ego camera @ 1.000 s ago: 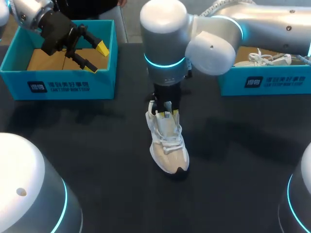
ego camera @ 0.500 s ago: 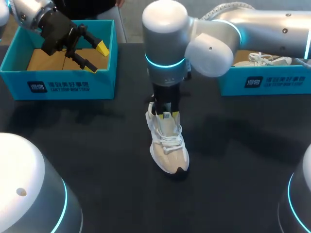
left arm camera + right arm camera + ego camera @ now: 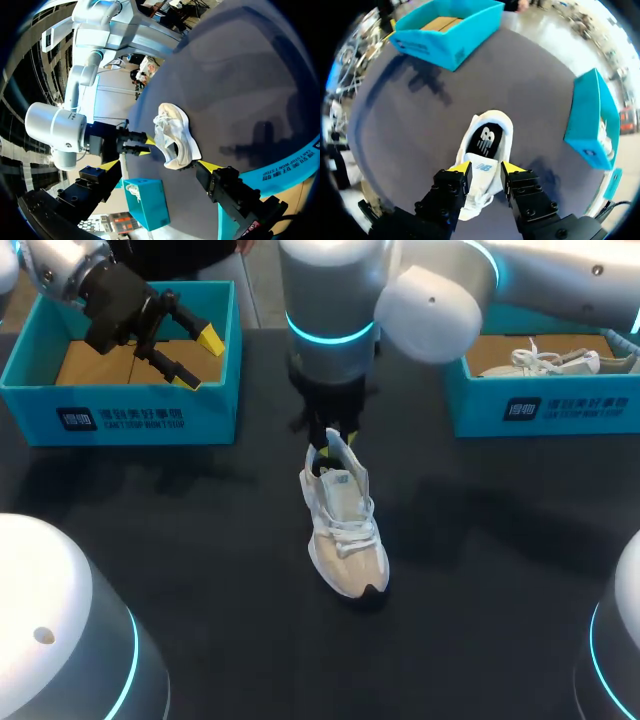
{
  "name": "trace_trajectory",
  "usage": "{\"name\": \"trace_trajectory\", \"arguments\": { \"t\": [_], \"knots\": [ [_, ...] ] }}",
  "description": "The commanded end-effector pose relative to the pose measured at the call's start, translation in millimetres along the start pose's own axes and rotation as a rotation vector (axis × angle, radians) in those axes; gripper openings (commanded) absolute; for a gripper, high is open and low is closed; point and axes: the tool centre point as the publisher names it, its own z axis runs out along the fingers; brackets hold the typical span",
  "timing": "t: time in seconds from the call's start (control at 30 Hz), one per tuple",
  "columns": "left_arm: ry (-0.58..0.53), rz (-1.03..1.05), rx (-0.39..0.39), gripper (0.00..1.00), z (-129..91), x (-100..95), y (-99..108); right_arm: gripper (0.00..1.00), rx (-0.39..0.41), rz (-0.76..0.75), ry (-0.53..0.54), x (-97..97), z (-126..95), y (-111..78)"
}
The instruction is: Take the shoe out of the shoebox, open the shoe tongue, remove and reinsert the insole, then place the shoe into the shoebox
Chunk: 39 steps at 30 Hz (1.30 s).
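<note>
While the white shoe (image 3: 345, 540) stands on its sole at the middle of the dark bench (image 3: 200, 540), toe toward the near edge, its tongue (image 3: 340, 455) is pulled up at the far end. The dark insole (image 3: 485, 140) shows inside the opening. The right arm reaches in from the right and hangs over the heel end. Its tool (image 3: 484, 170) is closed to a narrow gap, with the top of the tongue pinched between the two yellow tips. Far left, a teal shoebox (image 3: 120, 418) sits on the bench. The left tool (image 3: 198, 360) hangs over its right side, fingers spread wide and holding nothing. Far right, a second teal box (image 3: 545, 410) holds another white shoe (image 3: 550, 362).
</note>
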Motion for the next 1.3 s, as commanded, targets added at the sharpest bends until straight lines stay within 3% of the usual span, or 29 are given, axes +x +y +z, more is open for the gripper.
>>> {"name": "trace_trajectory", "arguments": {
  "t": [0.03,0.37,0.57,0.83,1.3],
  "knots": [
    [0.002,0.001,0.0,1.0,-0.3,0.0,-0.3,0.35,0.045,-0.315,-0.008,-2.2,-14.2,10.1],
    [0.002,0.001,0.0,1.0,-0.3,0.0,-0.3,0.35,0.069,-0.746,-0.015,-1.5,-29.4,20.6],
    [0.002,0.001,0.0,1.0,-0.3,0.0,-0.3,0.4,0.028,-0.907,-0.012,-13.6,-30.9,22.8],
    [0.002,0.001,0.0,1.0,-0.3,0.0,-0.3,0.44,0.001,-0.963,0.002,-38.8,-16.3,37.0],
    [0.002,0.001,0.0,1.0,-0.3,0.0,-0.3,0.45,0.0,-0.992,0.002,-37.5,25.6,52.4]
  ]
}}
